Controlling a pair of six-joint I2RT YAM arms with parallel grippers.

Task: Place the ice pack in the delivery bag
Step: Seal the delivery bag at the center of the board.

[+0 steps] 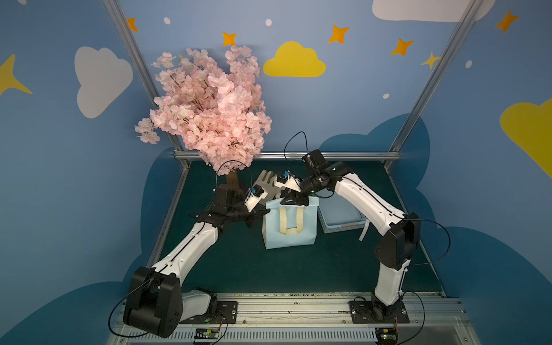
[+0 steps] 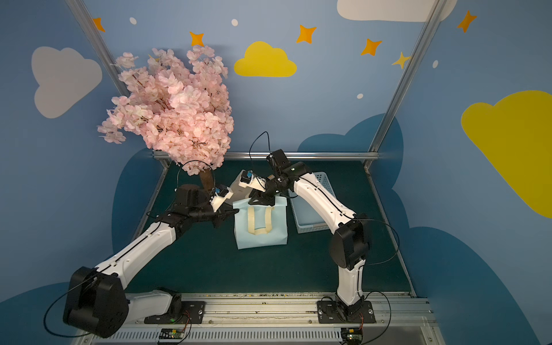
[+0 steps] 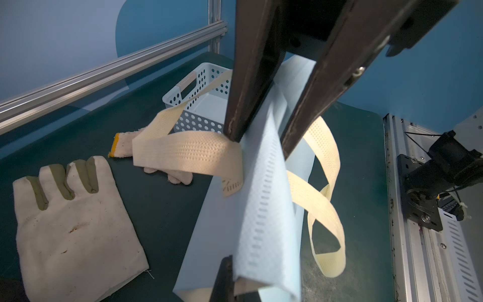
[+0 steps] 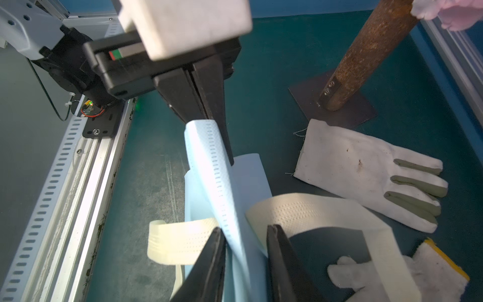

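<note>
One delivery bag [image 1: 289,227], no ice pack to be seen.
The left gripper [image 1: 265,212] pinches its top edge tight; the right gripper [image 4: 245,227], just across, has jaws apart around that edge. Opening the bag comes first; packing is all left to do.

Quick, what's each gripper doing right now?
Left gripper: closed, pinching the top edge of the delivery bag.
Right gripper: open, jaws either side of that same edge, not clamped.

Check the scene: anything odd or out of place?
No ice pack shows anywhere; the basket looks empty. The delivery bag has its mouth pressed flat, left gripper clamped on its rim.
</note>
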